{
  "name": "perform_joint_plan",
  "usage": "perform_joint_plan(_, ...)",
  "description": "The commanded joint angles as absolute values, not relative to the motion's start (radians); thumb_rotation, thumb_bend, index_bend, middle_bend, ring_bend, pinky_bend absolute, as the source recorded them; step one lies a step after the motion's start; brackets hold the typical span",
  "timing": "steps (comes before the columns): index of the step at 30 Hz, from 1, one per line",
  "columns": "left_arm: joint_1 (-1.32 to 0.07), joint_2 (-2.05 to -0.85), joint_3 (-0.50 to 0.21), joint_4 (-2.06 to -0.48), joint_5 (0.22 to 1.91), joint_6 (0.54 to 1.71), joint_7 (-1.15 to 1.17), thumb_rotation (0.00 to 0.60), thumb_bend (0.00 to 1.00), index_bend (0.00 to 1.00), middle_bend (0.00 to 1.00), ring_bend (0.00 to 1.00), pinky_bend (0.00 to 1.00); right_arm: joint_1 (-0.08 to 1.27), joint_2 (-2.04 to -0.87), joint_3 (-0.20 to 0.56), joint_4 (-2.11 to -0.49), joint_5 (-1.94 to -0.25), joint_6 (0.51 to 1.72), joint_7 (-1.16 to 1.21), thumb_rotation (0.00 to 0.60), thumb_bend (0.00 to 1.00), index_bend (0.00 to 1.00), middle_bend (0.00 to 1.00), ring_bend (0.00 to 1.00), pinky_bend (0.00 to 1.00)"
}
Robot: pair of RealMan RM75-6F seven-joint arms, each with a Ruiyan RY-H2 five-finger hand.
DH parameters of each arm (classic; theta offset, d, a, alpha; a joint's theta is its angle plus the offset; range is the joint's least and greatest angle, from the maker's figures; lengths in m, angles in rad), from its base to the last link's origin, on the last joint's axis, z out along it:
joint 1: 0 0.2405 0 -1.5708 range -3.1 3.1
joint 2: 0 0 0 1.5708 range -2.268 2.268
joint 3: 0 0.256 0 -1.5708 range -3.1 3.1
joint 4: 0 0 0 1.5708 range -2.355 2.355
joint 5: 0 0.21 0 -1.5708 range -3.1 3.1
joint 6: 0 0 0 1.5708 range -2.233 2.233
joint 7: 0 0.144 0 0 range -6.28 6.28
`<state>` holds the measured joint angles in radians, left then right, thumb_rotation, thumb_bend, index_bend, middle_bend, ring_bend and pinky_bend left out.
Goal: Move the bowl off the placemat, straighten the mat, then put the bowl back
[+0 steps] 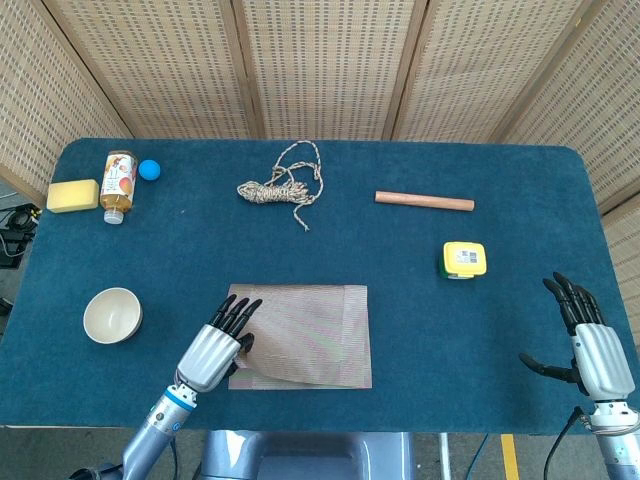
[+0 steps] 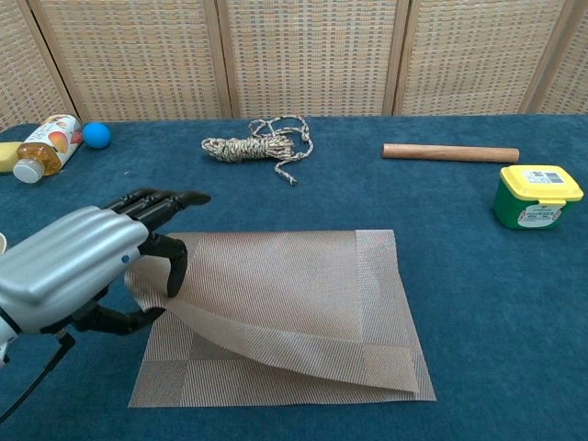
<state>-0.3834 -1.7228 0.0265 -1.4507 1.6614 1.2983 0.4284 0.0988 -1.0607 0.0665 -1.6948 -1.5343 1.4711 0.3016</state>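
The tan woven placemat (image 1: 310, 325) (image 2: 294, 303) lies folded double on the blue table near the front edge. My left hand (image 1: 213, 350) (image 2: 78, 271) pinches the left edge of its upper layer and holds that layer raised off the lower one. The cream bowl (image 1: 112, 315) stands on the bare table, left of the mat and apart from it. My right hand (image 1: 592, 345) hovers at the front right of the table with fingers spread and nothing in it; it shows only in the head view.
A rope bundle (image 1: 285, 185) (image 2: 257, 144), a wooden dowel (image 1: 424, 201) (image 2: 450, 152) and a yellow-lidded green tub (image 1: 464, 260) (image 2: 537, 196) lie behind and right of the mat. A juice bottle (image 1: 118, 185), blue ball (image 1: 149, 170) and yellow sponge (image 1: 72, 195) sit far left.
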Motion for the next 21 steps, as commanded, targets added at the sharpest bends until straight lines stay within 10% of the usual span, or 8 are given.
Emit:
perform_joint_plan(1,-0.393,-1.687,-0.005,-1.498,1.649,1.305,0.431,0.600,0.46,0.69,0.00,0.00,0.00,0.099,-1.062,0.066,-1.696,-1.534,1.469,0.296,0.600,0.15,0.00,0.00,0.00,0.00)
perform_joint_plan(21,-0.587,-1.586,-0.320,-1.523,1.334,1.112,0.485,0.600,0.46,0.69,0.00,0.00,0.00,0.117,-1.094,0.073,-1.690,-1.489,1.426,0.200,0.600,0.15,0.00,0.00,0.00,0.00)
